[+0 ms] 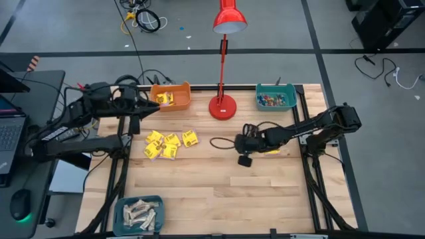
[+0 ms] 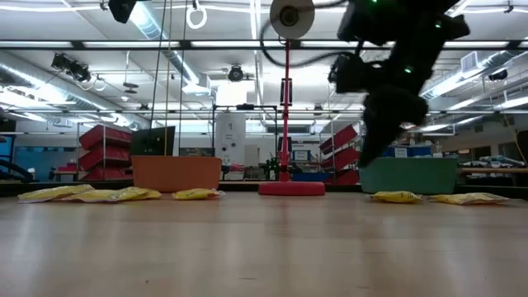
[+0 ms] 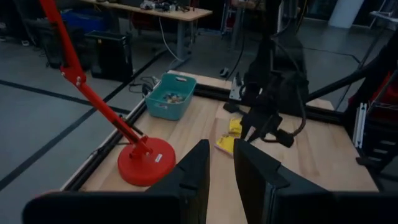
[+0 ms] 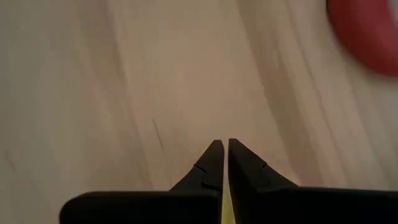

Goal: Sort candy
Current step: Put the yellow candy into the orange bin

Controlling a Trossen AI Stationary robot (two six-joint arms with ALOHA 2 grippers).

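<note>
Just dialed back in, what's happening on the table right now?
It's a candy sort in progress. The right gripper is closed but empty near the table's middle, just beside the red lamp base. The left gripper waits by the orange bin, which already holds yellow packets. More yellow packets still lie loose on the table. The teal bin holds small colored pieces, and a second teal bin holds pale bars.

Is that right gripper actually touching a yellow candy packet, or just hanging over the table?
Just hanging over the table. In the right wrist view, the right gripper is shut, and a thin yellow candy packet edge shows between its fingers, but the packet lies on the table beyond.
</note>
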